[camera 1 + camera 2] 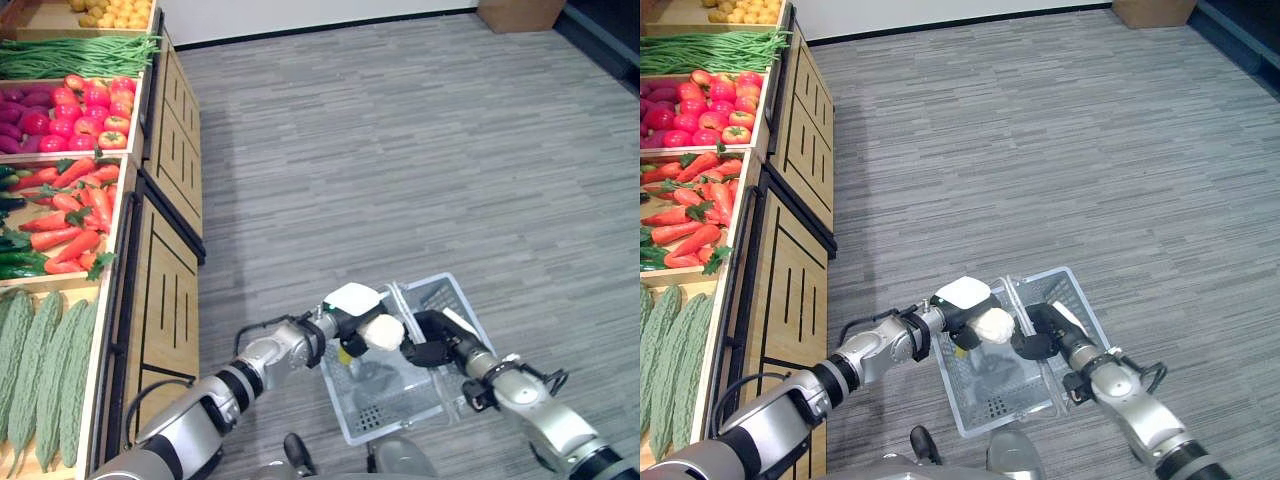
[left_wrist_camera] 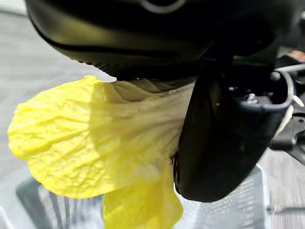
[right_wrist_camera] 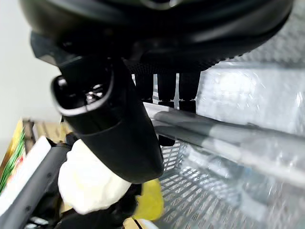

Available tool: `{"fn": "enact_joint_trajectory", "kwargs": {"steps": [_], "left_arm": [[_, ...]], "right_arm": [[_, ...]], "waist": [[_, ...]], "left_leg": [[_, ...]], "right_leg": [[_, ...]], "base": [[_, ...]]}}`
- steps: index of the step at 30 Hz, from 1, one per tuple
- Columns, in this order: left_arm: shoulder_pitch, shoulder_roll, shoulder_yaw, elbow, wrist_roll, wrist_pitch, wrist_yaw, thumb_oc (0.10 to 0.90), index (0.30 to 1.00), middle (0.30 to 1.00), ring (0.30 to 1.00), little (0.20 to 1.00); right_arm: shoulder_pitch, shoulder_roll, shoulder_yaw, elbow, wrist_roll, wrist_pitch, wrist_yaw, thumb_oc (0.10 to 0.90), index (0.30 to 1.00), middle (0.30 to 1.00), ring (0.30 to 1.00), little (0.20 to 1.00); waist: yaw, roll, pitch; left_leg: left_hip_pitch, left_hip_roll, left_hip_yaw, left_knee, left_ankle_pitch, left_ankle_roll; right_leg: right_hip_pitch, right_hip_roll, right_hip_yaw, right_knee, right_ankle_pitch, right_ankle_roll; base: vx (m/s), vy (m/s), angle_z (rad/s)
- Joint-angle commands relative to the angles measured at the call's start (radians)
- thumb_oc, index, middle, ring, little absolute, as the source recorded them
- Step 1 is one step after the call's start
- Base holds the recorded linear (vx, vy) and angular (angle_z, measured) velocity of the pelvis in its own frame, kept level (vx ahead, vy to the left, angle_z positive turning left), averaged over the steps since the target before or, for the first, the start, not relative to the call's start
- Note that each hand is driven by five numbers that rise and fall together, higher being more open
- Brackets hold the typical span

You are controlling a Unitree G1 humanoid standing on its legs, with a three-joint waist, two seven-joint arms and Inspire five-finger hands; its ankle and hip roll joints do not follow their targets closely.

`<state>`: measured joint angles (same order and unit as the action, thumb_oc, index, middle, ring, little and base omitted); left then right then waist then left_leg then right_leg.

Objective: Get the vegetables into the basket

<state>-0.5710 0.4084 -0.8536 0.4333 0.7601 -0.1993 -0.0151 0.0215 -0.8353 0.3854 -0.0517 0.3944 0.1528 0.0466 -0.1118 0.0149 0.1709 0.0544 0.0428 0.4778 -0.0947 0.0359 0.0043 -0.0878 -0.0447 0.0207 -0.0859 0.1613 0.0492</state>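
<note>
The left hand (image 1: 352,318) grips a pale yellow-leaved cabbage (image 1: 378,333) directly above the translucent grey plastic mesh basket (image 1: 440,296). The right hand (image 1: 432,338) is curled round the basket's handle bars. Release remains; the wooden shelf (image 1: 165,200) beside the basket holds more vegetables.

My left hand (image 1: 352,318) covers most of cabbage (image 2: 95,138), can see stem end. Basket (image 1: 440,296) near rim hidden behind my right hand (image 1: 432,340). Gourds (image 1: 40,370) cut off at edge.
</note>
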Motion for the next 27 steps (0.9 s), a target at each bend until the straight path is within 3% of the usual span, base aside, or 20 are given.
{"fn": "enact_joint_trajectory", "kwargs": {"steps": [1, 4, 6, 11, 21, 22, 23, 27], "left_arm": [[-0.073, 0.025, -0.095, 0.140, -0.041, 0.019, -0.118, 0.400, 0.300, 0.300, 0.300, 0.300], [-0.088, 0.051, -0.082, 0.031, -0.131, 0.023, -0.151, 0.400, 0.300, 0.300, 0.300, 0.300], [-0.032, -0.063, -0.097, 0.312, -0.018, 0.052, -0.095, 0.400, 0.300, 0.300, 0.300, 0.300], [-0.013, -0.087, -0.080, 0.450, 0.062, 0.057, -0.035, 0.400, 0.300, 0.300, 0.300, 0.300], [-0.006, -0.142, -0.078, 0.554, 0.100, 0.074, -0.009, 0.400, 0.300, 0.300, 0.300, 0.300], [-0.004, -0.147, -0.080, 0.564, 0.109, 0.078, -0.010, 0.608, 0.591, 0.591, 0.591, 0.591], [-0.004, -0.149, -0.078, 0.569, 0.114, 0.083, -0.007, 0.900, 1.000, 1.000, 1.000, 1.000], [0.013, -0.171, -0.058, 0.610, 0.131, 0.101, 0.011, 0.900, 1.000, 1.000, 1.000, 1.000]], "right_arm": [[-0.380, 0.117, -0.172, -0.285, 0.055, -0.314, -0.037, 0.400, 0.300, 0.300, 0.300, 0.300], [-0.349, 0.096, -0.221, -0.259, 0.026, -0.305, -0.038, 0.400, 0.300, 0.300, 0.300, 0.300], [-0.298, 0.125, -0.217, -0.234, -0.013, -0.299, -0.015, 0.400, 0.300, 0.300, 0.300, 0.300], [-0.280, 0.118, -0.238, -0.261, 0.000, -0.306, -0.004, 0.400, 0.300, 0.300, 0.300, 0.300], [-0.321, 0.140, -0.212, -0.294, 0.052, -0.322, 0.006, 0.400, 0.300, 0.300, 0.300, 0.300], [-0.314, 0.142, -0.205, -0.302, 0.052, -0.319, 0.014, 0.400, 0.300, 0.300, 0.300, 0.300], [-0.311, 0.145, -0.200, -0.306, 0.050, -0.318, 0.018, 0.400, 0.300, 0.300, 0.300, 0.300], [-0.293, 0.156, -0.185, -0.318, 0.037, -0.315, 0.022, 0.400, 0.300, 0.300, 0.300, 0.300]], "waist": [[0.018, -0.039, -0.056], [0.022, -0.037, -0.056], [-0.004, -0.040, -0.054], [-0.007, -0.039, -0.064], [-0.017, -0.040, -0.067], [-0.019, -0.041, -0.067], [-0.019, -0.042, -0.067], [-0.021, -0.044, -0.068]], "left_leg": [[0.027, -0.018, -0.037, 0.007, -0.080, 0.002], [0.017, -0.022, -0.060, 0.007, -0.078, 0.005], [0.020, -0.024, -0.065, 0.007, -0.080, 0.004], [0.017, -0.023, -0.063, 0.007, -0.079, 0.000], [0.021, -0.021, -0.051, 0.007, -0.081, 0.000], [0.020, -0.020, -0.051, 0.007, -0.081, 0.000], [0.019, -0.020, -0.050, 0.007, -0.081, 0.000], [0.024, -0.017, -0.048, 0.007, -0.081, -0.002]], "right_leg": [[0.062, -0.035, -0.072, 0.020, -0.103, 0.091], [0.065, -0.040, -0.089, 0.017, -0.104, 0.092], [0.065, -0.040, -0.092, 0.025, -0.111, 0.092], [0.065, -0.040, -0.092, 0.023, -0.111, 0.090], [0.058, -0.038, -0.082, 0.028, -0.114, 0.087], [0.057, -0.038, -0.081, 0.029, -0.114, 0.087], [0.056, -0.038, -0.080, 0.029, -0.114, 0.086], [0.059, -0.035, -0.077, 0.032, -0.120, 0.084]], "base": [[0.00, -0.002, 0.04], [0.00, 0.000, 0.14], [0.01, 0.016, 0.33], [0.02, 0.002, 0.05], [0.01, 0.007, -0.03], [0.01, 0.002, -0.06], [0.02, -0.003, -0.06], [0.01, -0.006, -0.02]]}}
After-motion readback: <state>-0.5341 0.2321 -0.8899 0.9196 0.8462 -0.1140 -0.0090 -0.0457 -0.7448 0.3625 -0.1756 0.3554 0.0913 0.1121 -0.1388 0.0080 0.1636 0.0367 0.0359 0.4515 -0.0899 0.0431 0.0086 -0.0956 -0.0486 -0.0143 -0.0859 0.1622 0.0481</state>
